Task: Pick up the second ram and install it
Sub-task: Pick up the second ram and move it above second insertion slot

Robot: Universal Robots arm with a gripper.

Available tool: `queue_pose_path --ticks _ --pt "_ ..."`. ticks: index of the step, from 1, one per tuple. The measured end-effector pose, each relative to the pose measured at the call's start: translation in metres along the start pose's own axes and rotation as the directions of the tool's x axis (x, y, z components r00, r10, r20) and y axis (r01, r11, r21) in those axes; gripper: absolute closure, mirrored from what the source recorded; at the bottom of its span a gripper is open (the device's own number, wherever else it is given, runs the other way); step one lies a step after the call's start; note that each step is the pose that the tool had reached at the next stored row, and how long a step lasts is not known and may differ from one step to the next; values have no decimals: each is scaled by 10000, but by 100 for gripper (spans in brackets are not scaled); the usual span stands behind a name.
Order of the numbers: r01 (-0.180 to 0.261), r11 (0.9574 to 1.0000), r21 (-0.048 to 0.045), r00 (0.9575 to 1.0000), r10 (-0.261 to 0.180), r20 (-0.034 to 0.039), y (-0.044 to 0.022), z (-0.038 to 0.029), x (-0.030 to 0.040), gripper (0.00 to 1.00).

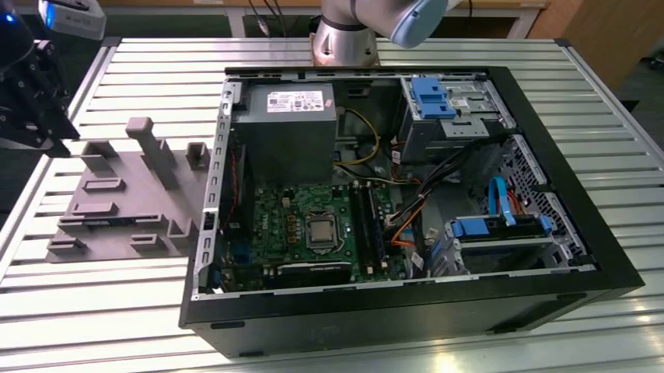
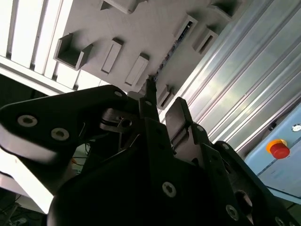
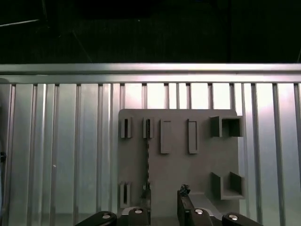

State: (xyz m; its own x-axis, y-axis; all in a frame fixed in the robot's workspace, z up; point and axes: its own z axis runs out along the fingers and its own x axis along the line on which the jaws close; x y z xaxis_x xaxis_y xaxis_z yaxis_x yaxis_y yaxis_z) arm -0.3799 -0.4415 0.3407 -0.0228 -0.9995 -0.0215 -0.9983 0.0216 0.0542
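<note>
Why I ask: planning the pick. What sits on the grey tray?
The second ram stands on edge between two slotted blocks of the grey tray; the neighbouring slot pair looks empty. The blocks cover its ends.

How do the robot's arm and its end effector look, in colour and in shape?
The arm has a silver-grey cylindrical joint with a light blue cap. The end effector is matte black, with angular link plates, round silver screw heads and two narrow fingers.
</note>
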Motion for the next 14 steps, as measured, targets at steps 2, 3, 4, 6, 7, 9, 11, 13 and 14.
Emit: queue_pose_path --ticks 2,3,4,6,7,9,11,13,14 --pt "42 10000 -6 10000 -42 -2 -2 36 19 64" --pt "63 10000 -6 10000 -63 -3 -2 55 27 64" --pt "70 10000 -7 10000 -70 3 -2 73 31 64" --pt "79 10000 -10 9999 -79 115 10 91 41 64" --pt "84 10000 -10 9997 -83 209 20 95 47 64" --pt "92 10000 -12 9993 -91 355 37 105 63 64" --pt "76 10000 -9 9993 -76 379 45 136 76 64" --pt "44 10000 -11 9993 -44 381 47 172 83 64" --pt "35 10000 -11 9993 -35 381 45 190 85 64"
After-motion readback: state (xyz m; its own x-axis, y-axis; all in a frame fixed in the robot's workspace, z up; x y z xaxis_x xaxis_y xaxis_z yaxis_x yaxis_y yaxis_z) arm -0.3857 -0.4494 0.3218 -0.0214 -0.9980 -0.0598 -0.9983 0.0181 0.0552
